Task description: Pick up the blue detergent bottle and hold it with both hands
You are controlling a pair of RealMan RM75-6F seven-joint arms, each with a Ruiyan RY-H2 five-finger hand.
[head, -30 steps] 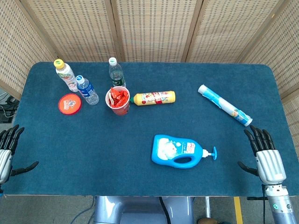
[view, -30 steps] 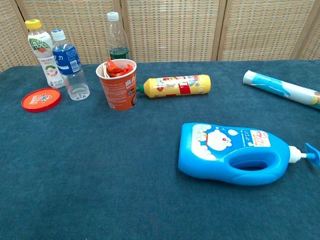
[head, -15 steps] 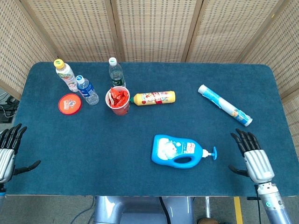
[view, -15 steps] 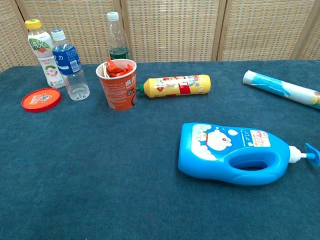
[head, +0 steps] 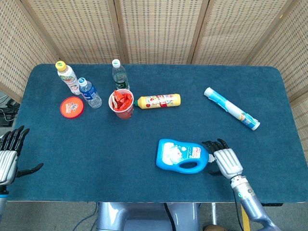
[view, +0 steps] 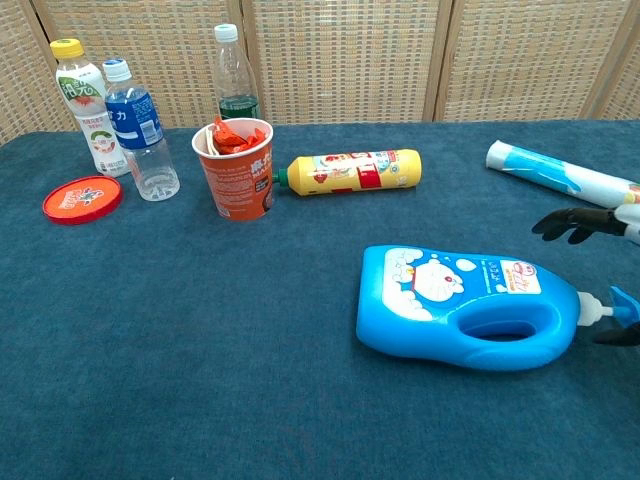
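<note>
The blue detergent bottle (head: 181,156) (view: 460,308) lies on its side on the blue table cloth, pump nozzle pointing right. My right hand (head: 223,161) (view: 590,225) hovers over the pump end of the bottle with fingers spread, holding nothing. In the chest view its dark fingertips enter from the right edge above the nozzle. My left hand (head: 10,155) stays at the table's front left edge, fingers apart and empty, far from the bottle.
At the back left stand a yellow-capped bottle (head: 67,77), a blue-labelled water bottle (head: 89,93) and a clear bottle (head: 119,75). A red lid (head: 71,106), a red cup (head: 121,103), a lying yellow bottle (head: 160,100) and a rolled tube (head: 231,108) also lie on the cloth.
My right hand has moved left from the table's right edge to the pump end of the detergent bottle. The left hand has barely shifted.
</note>
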